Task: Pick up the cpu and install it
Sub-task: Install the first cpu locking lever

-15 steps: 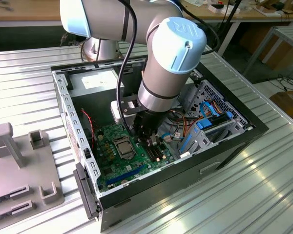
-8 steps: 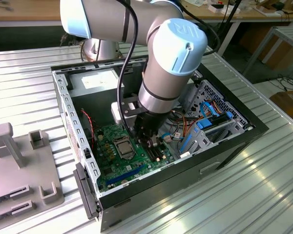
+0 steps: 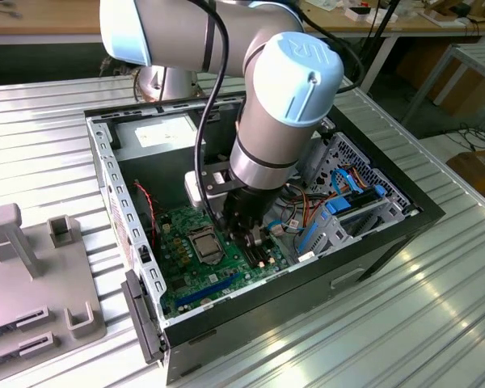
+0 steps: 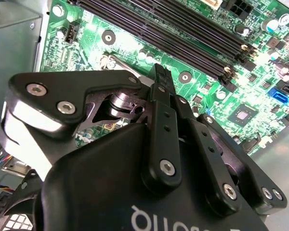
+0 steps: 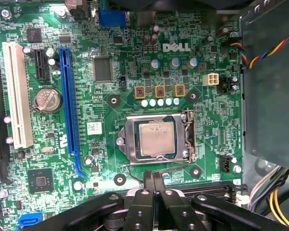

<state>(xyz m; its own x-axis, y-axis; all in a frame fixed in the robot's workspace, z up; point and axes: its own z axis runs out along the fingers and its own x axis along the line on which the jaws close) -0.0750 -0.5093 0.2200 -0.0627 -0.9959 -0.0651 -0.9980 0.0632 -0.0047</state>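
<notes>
The cpu [image 5: 156, 138] sits in its socket [image 5: 157, 139] on the green motherboard [image 5: 111, 159], its silver lid facing up and framed by the metal retention bracket; in the exterior view the same cpu [image 3: 204, 242] shows as a pale square near the middle of the board. Just beside the socket, the end effector [image 5: 153, 179] hangs with its two slim black fingers [image 5: 148, 180] pressed together at the tips, clenched on nothing, the tips close over the socket's edge and its thin wire lever. In the second wrist view the end effector [image 4: 160, 72] shows from behind, its black linkage bars meeting at a narrow point above the board.

Outward from the socket lie a blue expansion slot [image 5: 70, 110], a white expansion slot [image 5: 18, 94], a round coin battery [image 5: 46, 100] and a row of three small square components with red tops [image 5: 159, 91]. The long black memory slots [image 4: 183, 33] run across the board in the second wrist view.

The motherboard lies at the bottom of an open computer case [image 3: 113, 186], with blue-cabled drive bays [image 3: 343, 210] toward the exterior view's right. The arm [image 3: 283, 97] reaches down into the case. The case rests on a ribbed metal counter [image 3: 372, 323], and a grey fixture block [image 3: 40, 275] stands on it at the exterior view's left.
</notes>
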